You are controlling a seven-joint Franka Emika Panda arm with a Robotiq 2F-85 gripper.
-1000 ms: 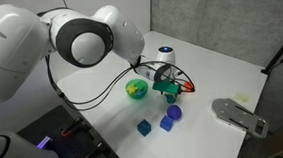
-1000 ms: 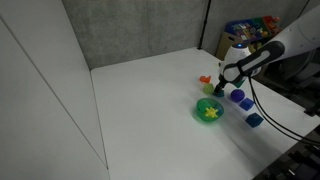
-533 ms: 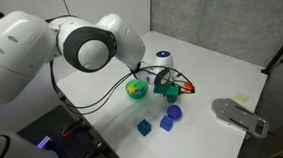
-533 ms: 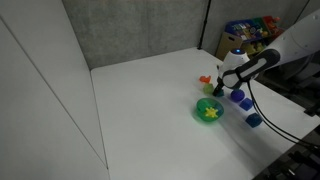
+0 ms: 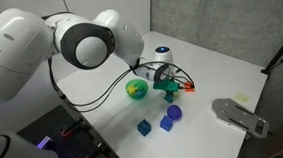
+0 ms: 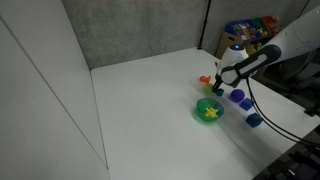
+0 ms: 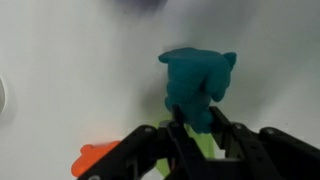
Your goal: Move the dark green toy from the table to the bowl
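The dark green toy (image 7: 198, 85), a teal block-like piece, fills the middle of the wrist view, on the white table. My gripper (image 7: 197, 125) is shut on its lower part, one finger on each side. In an exterior view the gripper (image 5: 165, 88) stands low over the table with the teal toy (image 5: 166, 84) in it, just beside the bright green bowl (image 5: 129, 88). In an exterior view the bowl (image 6: 199, 108) holds a yellow piece (image 6: 210, 112), and the gripper (image 6: 220, 88) is just beyond it; the toy is small but can be made out there.
A lime-green piece (image 7: 205, 150) and an orange piece (image 7: 95, 157) lie next to the fingers. A blue cube (image 5: 144, 128) and purple pieces (image 5: 171, 117) sit nearer the table's front edge. The white and blue part above the gripper is my own wrist. A grey device (image 5: 239, 115) lies off the table's corner.
The jaws have closed from wide open onto the dark green toy. The arm has hardly moved.
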